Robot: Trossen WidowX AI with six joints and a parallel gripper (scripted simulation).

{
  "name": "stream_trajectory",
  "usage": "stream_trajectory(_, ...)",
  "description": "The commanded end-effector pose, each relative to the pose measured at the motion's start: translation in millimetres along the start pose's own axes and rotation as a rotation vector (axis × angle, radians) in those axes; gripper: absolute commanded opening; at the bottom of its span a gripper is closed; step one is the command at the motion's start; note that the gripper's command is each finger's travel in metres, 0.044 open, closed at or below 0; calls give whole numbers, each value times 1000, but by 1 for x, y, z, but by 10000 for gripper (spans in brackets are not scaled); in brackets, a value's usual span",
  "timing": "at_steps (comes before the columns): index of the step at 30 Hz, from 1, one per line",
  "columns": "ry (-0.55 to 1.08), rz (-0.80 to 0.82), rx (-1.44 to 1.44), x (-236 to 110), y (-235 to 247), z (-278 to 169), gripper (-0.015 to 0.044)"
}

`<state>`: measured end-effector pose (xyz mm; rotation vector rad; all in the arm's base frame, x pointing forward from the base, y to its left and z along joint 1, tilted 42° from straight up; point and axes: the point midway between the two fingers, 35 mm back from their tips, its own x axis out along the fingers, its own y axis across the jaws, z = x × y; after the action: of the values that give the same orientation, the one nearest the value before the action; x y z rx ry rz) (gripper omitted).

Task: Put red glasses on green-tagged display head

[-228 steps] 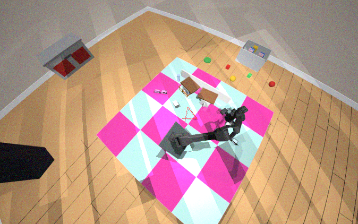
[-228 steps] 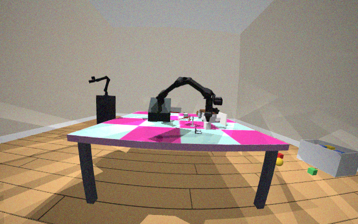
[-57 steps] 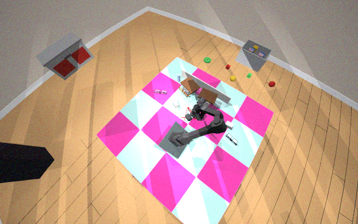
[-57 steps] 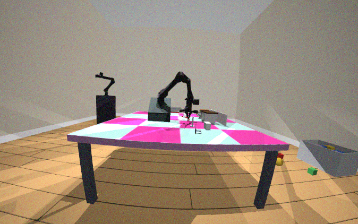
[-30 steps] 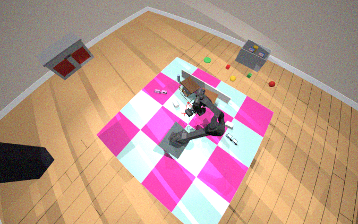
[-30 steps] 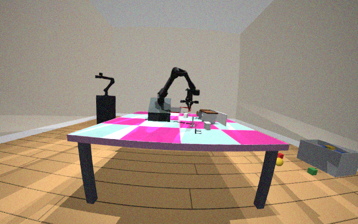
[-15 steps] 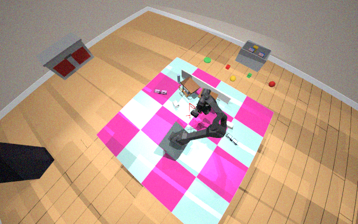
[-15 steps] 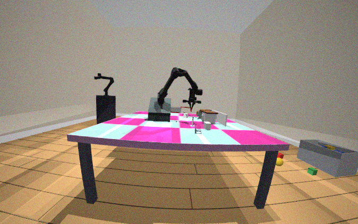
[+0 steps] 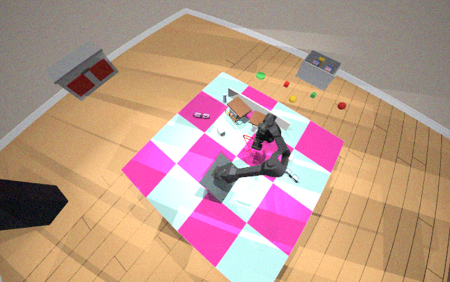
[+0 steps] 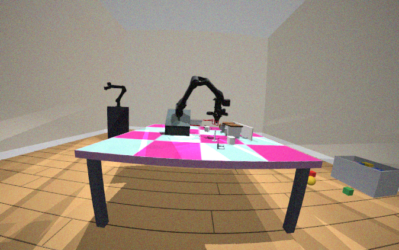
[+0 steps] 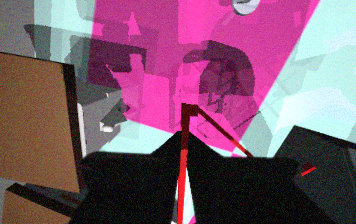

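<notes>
The red glasses [image 9: 248, 136] [image 10: 208, 119] [image 11: 183, 170] hang in the air above the table. My gripper [image 10: 217, 119] [image 11: 183, 135] is shut on them; in the wrist view a red bar runs between the fingers and a thin part slants right. Two display heads with flat brown tops stand beside my gripper: one [image 9: 239, 107] farther back-left with orange glasses [image 9: 231, 115] at its front, the other [image 9: 257, 118] [image 11: 35, 120] closer, partly hidden by the arm. The red glasses touch neither head. I cannot make out the green tag.
A pale panel [image 9: 283, 121] [image 10: 247, 132] stands behind the heads, a grey cylinder [image 9: 224, 97] beside them. Pink-lensed glasses [image 9: 201, 115] and black-framed glasses [image 9: 292, 175] [image 10: 220, 146] lie on the table. White blocks [image 9: 221, 131] [image 10: 231, 140] and a thin white stand [image 10: 215, 136] are also there.
</notes>
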<state>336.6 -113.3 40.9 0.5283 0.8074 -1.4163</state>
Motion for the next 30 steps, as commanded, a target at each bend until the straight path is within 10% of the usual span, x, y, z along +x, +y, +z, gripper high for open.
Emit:
stream_trajectory(1,2,7,-109,-2,2,19,0)
stream_trajectory(30,-24,-5,-817,-6,-14,136,0)
